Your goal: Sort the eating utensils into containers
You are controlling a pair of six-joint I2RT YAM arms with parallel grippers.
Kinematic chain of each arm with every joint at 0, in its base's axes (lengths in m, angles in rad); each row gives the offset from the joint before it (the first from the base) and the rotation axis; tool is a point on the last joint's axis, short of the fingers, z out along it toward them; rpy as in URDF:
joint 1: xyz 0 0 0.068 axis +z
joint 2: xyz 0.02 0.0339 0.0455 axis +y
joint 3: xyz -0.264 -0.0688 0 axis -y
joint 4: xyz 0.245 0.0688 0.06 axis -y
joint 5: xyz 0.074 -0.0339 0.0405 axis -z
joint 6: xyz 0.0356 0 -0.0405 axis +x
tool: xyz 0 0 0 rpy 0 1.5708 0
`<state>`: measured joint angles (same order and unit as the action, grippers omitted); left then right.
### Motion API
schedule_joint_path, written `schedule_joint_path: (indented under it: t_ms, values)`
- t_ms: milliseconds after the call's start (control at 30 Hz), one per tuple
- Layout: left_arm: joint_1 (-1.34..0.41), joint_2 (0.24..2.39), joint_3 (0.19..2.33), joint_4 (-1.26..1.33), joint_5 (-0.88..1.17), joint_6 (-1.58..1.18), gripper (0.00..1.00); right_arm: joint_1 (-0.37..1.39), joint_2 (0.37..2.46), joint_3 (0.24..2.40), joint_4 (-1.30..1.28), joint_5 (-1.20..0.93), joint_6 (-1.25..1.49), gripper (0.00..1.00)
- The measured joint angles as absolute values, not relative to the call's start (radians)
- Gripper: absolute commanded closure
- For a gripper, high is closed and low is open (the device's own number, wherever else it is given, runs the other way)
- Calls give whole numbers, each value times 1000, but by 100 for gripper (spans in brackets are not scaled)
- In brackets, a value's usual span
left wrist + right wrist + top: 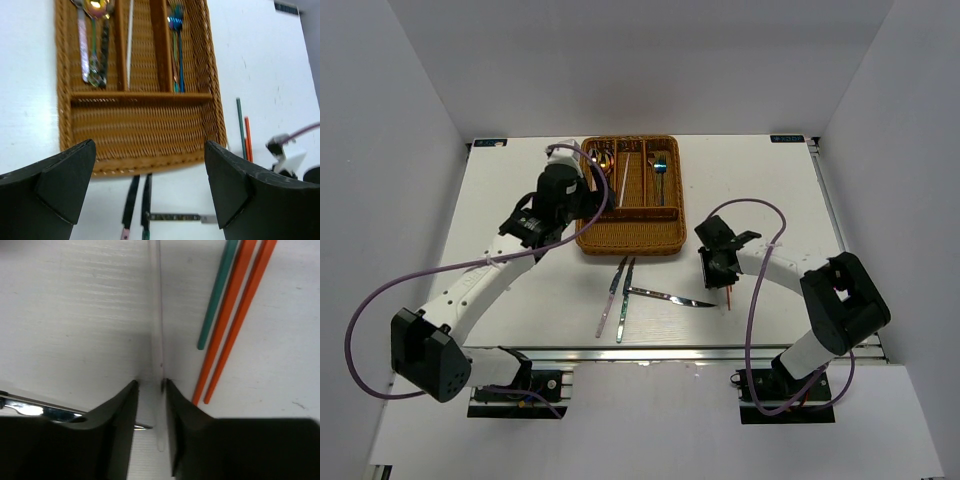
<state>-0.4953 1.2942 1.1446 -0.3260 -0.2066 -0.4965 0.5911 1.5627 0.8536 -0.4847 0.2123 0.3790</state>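
The brown wicker tray [628, 246] holds spoons [95, 40] in its left slot, a white chopstick [130, 40] in the middle slot and blue forks [176, 50] in the right slot. Its crosswise slot is bare. My left gripper [582, 205] is open and empty above the tray's near left part; in the left wrist view [150, 185] its jaws stand wide apart. My right gripper [718, 270] is down at the table and straddles a white chopstick [156, 315], jaws narrow but with a gap; the chopstick lies against the right finger [172, 405]. Beside it lie a green chopstick [217, 295] and two red ones [230, 320].
Two dark-bladed knives with pink and green handles [614, 290] lie side by side just in front of the tray. A silver knife [670, 298] lies crosswise to their right, its tip near my right gripper [35, 409]. White walls enclose the table.
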Motion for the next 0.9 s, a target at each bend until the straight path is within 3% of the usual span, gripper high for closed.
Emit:
schedule_joint_path:
  t_ms: [100,200,400,533,733,900]
  values:
    - [-526,1294,1135,-340,-185,-503,2,591,1566,853,-466,200,382,95]
    - [-543,1292,1122,-310,-146,-523,2,591,1567,853,-456,196,388,100]
    - [-552,1288,984,-142,12,-617,3,592,1547,858,-486,210,401,100]
    - [-569,1322,854,95,180,-727,4,590,1418,864,-492,162,403,100]
    - [-611,1435,807,362,338,-865,5,590,1138,854,-310,-115,416,100]
    - [-640,1466,807,524,408,-937,5,591,1102,855,-228,-286,444,100]
